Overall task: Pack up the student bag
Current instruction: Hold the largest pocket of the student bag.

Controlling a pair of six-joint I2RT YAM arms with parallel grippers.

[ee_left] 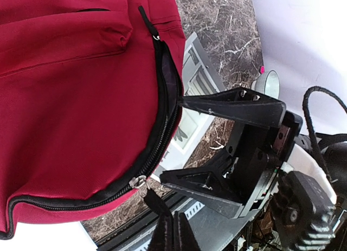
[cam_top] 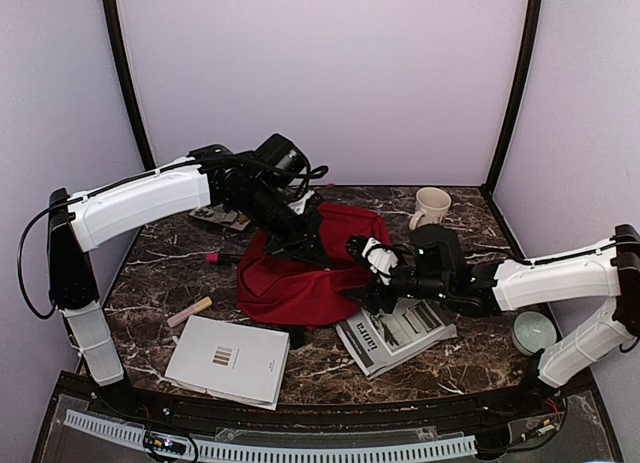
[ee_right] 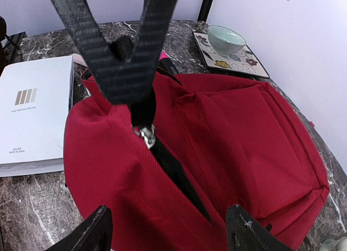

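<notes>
Left gripper [ee_left: 172, 140] closed, fingertip [ee_left: 190, 102] at the zipper [ee_left: 162, 126] of the student bag [ee_left: 76, 88]; right gripper [ee_right: 171, 235] spread over it — black strap [ee_right: 124, 72] between its fingers could snag.

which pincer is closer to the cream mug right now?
Right. The right pincer sits over the right edge of the student bag, a short way nearer the bases and left of the mug. The left pincer is at the bag's far side, further left.

Marbled bench [cam_top: 490, 368], lilac walls [cam_top: 330, 73].
We see dark veined stone beneath the left end effector [cam_top: 300, 245], black posts [cam_top: 128, 83] beyond it.
</notes>
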